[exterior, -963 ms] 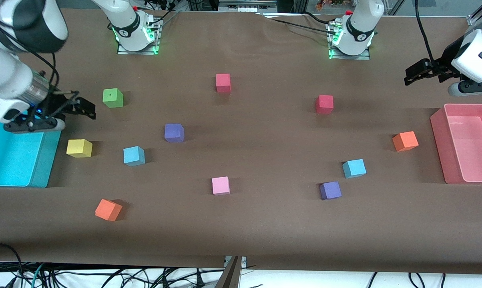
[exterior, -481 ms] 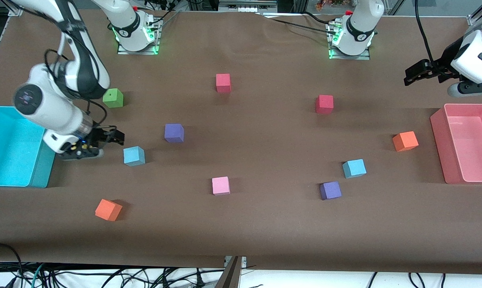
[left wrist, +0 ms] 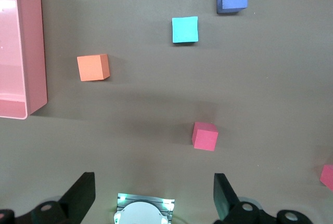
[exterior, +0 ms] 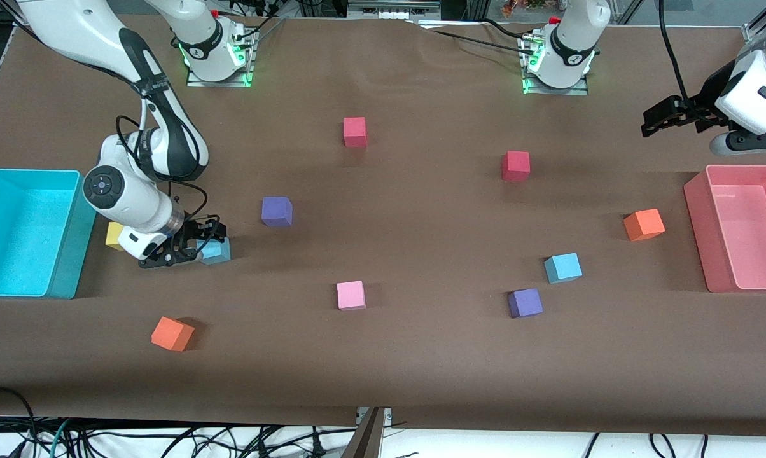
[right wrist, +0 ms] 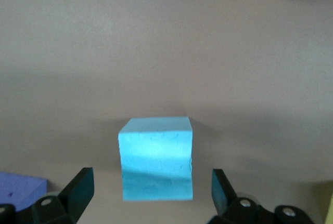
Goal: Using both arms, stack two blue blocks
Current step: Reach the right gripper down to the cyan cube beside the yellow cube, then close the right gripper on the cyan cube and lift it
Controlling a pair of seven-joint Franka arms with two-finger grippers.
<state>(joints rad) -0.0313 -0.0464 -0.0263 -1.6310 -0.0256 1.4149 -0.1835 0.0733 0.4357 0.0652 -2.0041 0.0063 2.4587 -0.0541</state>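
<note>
One blue block (exterior: pixel 217 250) lies near the right arm's end of the table. My right gripper (exterior: pixel 200 243) is low over it and open. In the right wrist view the block (right wrist: pixel 156 156) sits beneath the spread fingers (right wrist: pixel 78 192) of the right gripper (right wrist: pixel 151 195), which do not touch it. The other blue block (exterior: pixel 562 267) lies toward the left arm's end and shows in the left wrist view (left wrist: pixel 185 29). My left gripper (exterior: pixel 661 119) waits open and empty, high beside the pink bin; it also shows in the left wrist view (left wrist: pixel 152 198).
A cyan bin (exterior: pixel 71 235) stands at the right arm's end, a pink bin (exterior: pixel 698 229) at the left arm's end. A yellow cube (exterior: pixel 112 234) is half hidden by the right arm. Purple (exterior: pixel 277 211) (exterior: pixel 525 303), pink (exterior: pixel 350 295), orange (exterior: pixel 172 333) (exterior: pixel 644 224) and red (exterior: pixel 354 131) (exterior: pixel 515 165) cubes lie scattered.
My right arm has swung from over the cyan bin's edge down to the blue block and is now still above it. The left arm has not moved.
</note>
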